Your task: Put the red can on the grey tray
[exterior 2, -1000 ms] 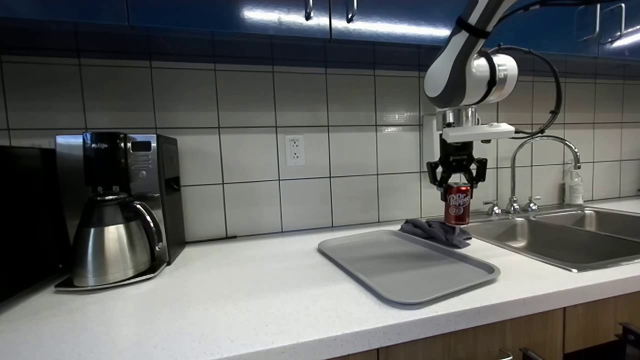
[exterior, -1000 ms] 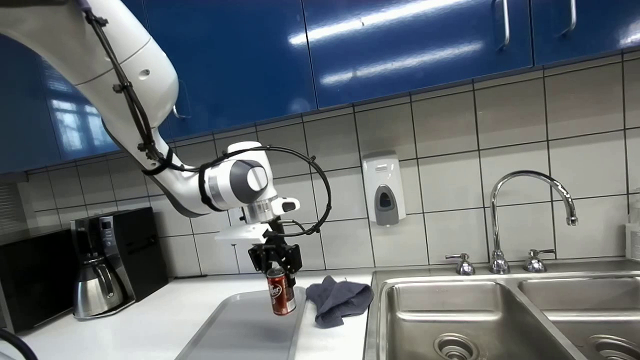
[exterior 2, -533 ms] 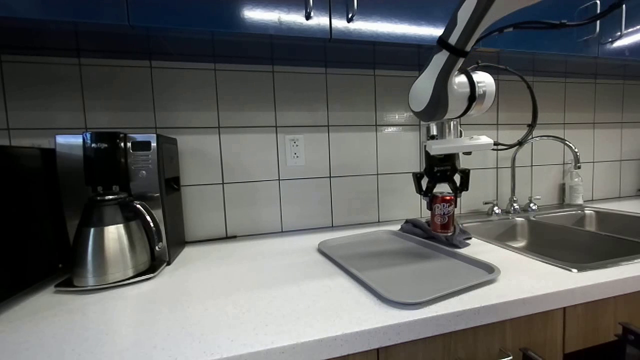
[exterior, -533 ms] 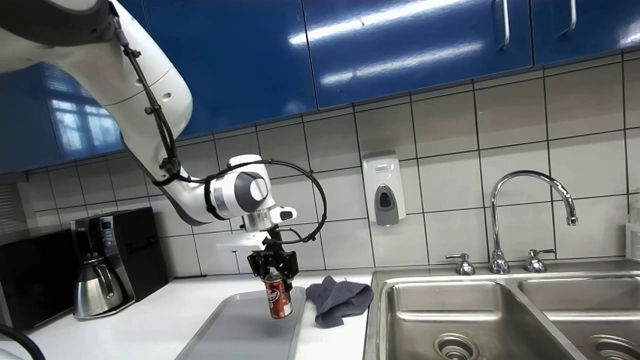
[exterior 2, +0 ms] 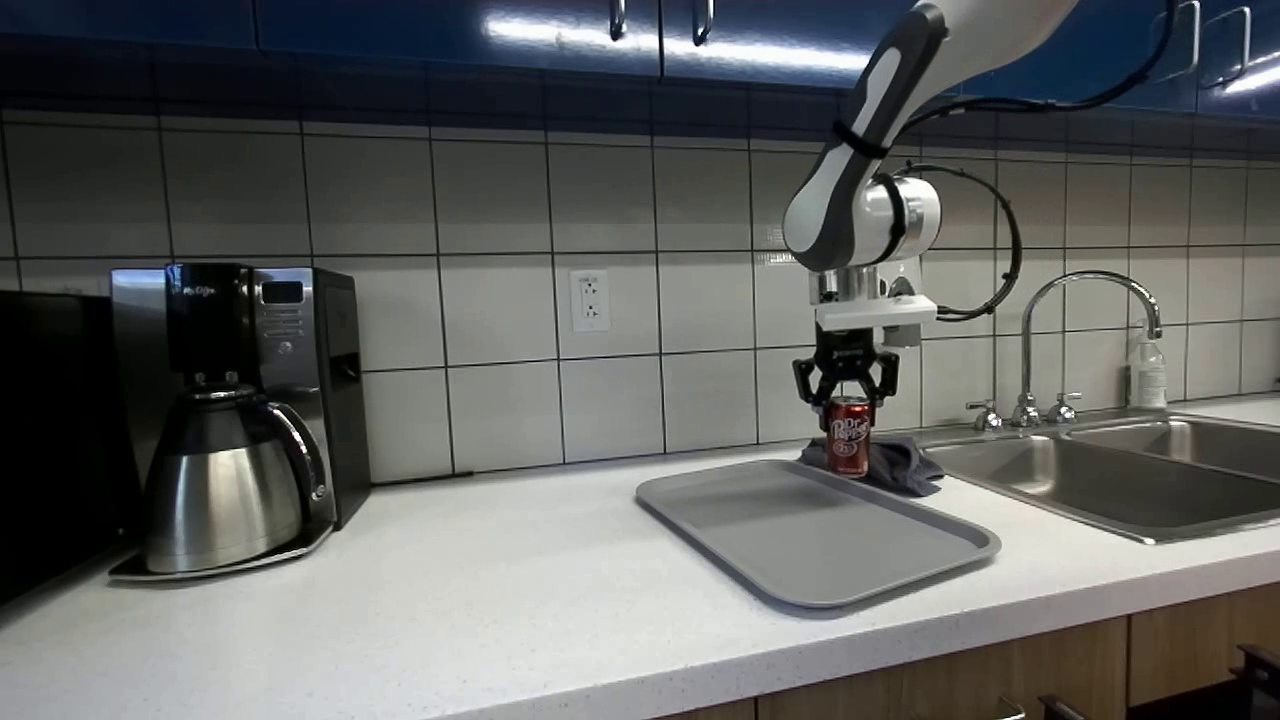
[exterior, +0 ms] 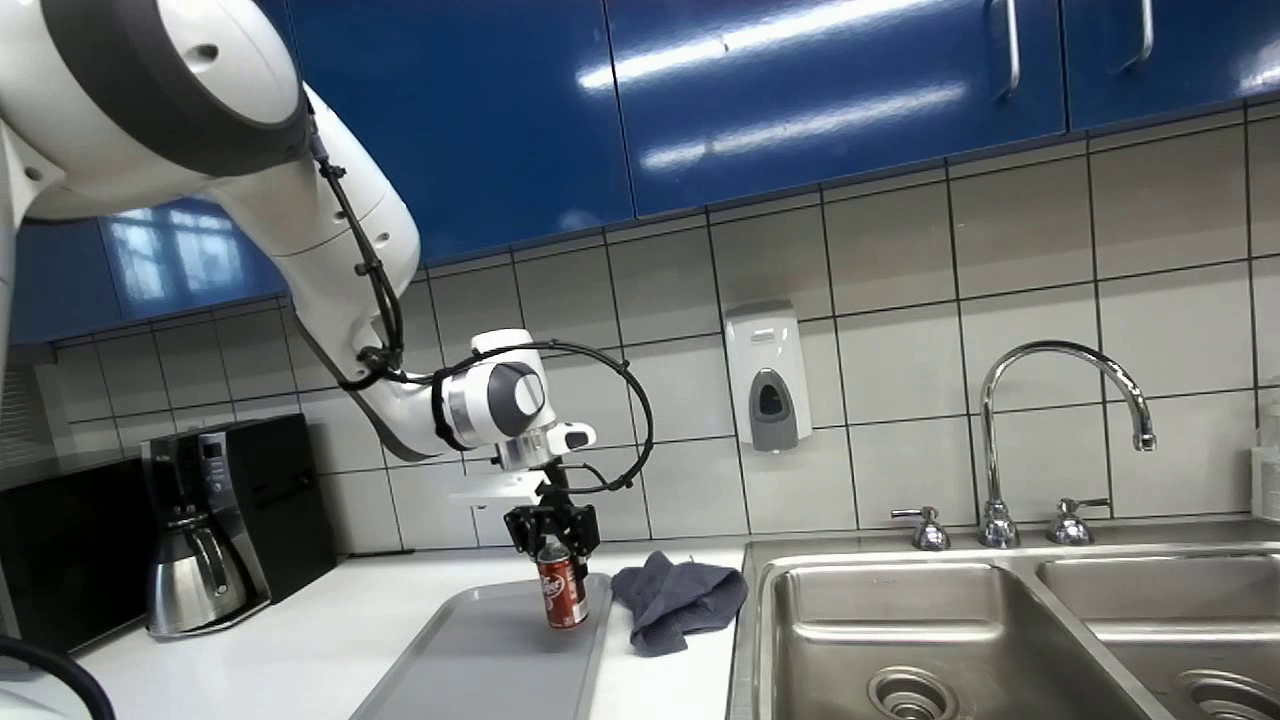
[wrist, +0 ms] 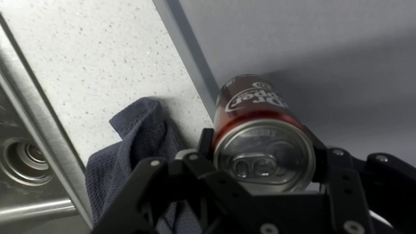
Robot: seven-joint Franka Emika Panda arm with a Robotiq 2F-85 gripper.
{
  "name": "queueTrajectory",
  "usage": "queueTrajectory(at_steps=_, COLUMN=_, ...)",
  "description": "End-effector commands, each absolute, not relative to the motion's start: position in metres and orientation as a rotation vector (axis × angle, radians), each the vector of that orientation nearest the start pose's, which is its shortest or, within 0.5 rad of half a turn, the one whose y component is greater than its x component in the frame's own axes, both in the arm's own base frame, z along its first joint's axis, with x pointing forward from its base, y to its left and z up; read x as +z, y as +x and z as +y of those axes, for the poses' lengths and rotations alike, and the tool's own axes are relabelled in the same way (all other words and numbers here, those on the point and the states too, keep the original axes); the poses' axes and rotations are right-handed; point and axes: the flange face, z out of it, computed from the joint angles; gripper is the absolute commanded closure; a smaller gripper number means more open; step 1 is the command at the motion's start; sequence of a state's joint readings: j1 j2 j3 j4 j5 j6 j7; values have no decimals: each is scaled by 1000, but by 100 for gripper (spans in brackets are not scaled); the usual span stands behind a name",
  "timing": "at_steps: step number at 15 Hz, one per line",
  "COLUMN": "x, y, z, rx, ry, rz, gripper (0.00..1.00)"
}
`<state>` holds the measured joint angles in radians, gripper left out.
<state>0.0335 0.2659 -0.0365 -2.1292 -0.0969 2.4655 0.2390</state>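
Observation:
The red can with white lettering is upright in my gripper. The gripper is shut on its upper part, with one finger on each side in the wrist view. The can shows in an exterior view over the far right part of the grey tray. In the wrist view the can is over the tray, close to its raised edge. The can appears held a little above the tray; its base is hidden in the wrist view. The tray lies flat on the counter.
A crumpled dark grey cloth lies beside the tray, between it and the steel sink. A chrome faucet stands behind the sink. A coffee maker stands at the left of the white counter. Blue cabinets hang above.
The arm has come down, and the gripper has carried the can left and lower in an exterior view, towards the tray. The grip is unchanged; the tray and cloth have not moved.

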Motion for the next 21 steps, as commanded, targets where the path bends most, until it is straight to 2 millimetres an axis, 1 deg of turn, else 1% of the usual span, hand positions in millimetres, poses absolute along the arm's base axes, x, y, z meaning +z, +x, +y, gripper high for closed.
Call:
queueTrajectory(at_steps=1, x=287, y=606, z=8, rx=-165, ry=-3168, rz=291, gripper=61)
queueTrajectory(at_steps=6, x=272, y=621, z=16, rx=-181, ry=-3132, rz=301, gripper=61)
queueTrajectory(at_steps=10, x=264, y=624, z=18, rx=-185, ry=-3135, rz=297, gripper=61)
queueTrajectory(at_steps=14, x=260, y=625, z=19, rx=-183, ry=-3134, rz=293, gripper=61)
queueTrajectory(at_steps=15, x=261, y=625, z=19, rx=-174, ry=-3139, rz=293, gripper=11)
queueTrajectory(at_steps=16, x=261, y=625, z=19, rx=-172, ry=-3140, rz=292, gripper=9)
queueTrajectory(at_steps=17, x=263, y=624, z=19, rx=-164, ry=-3140, rz=289, gripper=3)
queueTrajectory(at_steps=18, x=267, y=622, z=18, rx=-164, ry=-3140, rz=281, gripper=0)
queueTrajectory(at_steps=21, x=282, y=616, z=17, rx=-160, ry=-3135, rz=269, gripper=0)
